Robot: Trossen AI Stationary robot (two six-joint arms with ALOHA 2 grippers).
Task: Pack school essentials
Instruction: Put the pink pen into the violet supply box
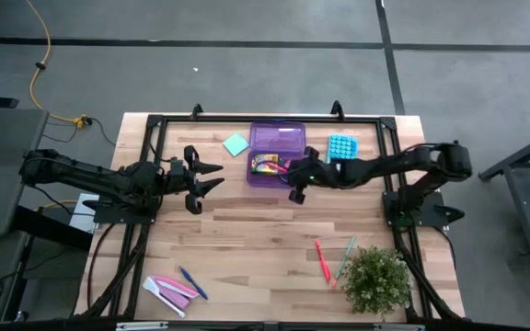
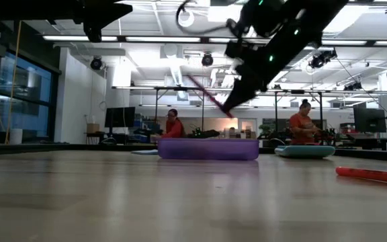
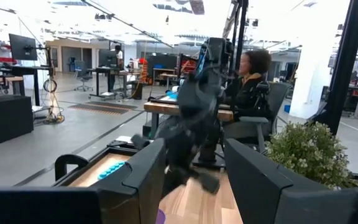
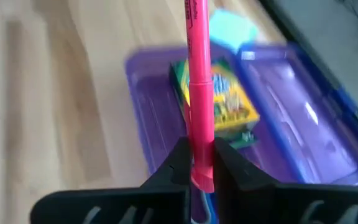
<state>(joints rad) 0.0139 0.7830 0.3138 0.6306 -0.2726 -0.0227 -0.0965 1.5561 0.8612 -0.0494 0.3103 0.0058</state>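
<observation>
An open purple pencil box (image 1: 275, 153) stands at the table's far middle, with the yellow crayon box (image 4: 224, 103) lying inside it. My right gripper (image 1: 292, 175) hovers at the box's near right side, shut on a pink pen (image 4: 199, 74). My left gripper (image 1: 213, 177) is open, in the air left of the box. A green sticky-note pad (image 1: 236, 144) lies left of the box. An orange-red pen (image 1: 322, 260) and a green pen (image 1: 346, 257) lie near the right front. A blue pen (image 1: 191, 282) lies at the left front. My right gripper pinches the pink pen near one end (image 4: 201, 163) between its two fingers. The pen (image 2: 205, 92) runs forward along the fingers. In the low view it slants up and away from the gripper, lifted clear above the purple box (image 2: 207, 149).
A light-blue buttoned pad (image 1: 340, 147) lies right of the box. Pink and white flat pieces (image 1: 169, 290) lie at the near left. A potted plant (image 1: 376, 281) stands at the near right corner. Bare wood spans the table's middle. People sit in the room beyond.
</observation>
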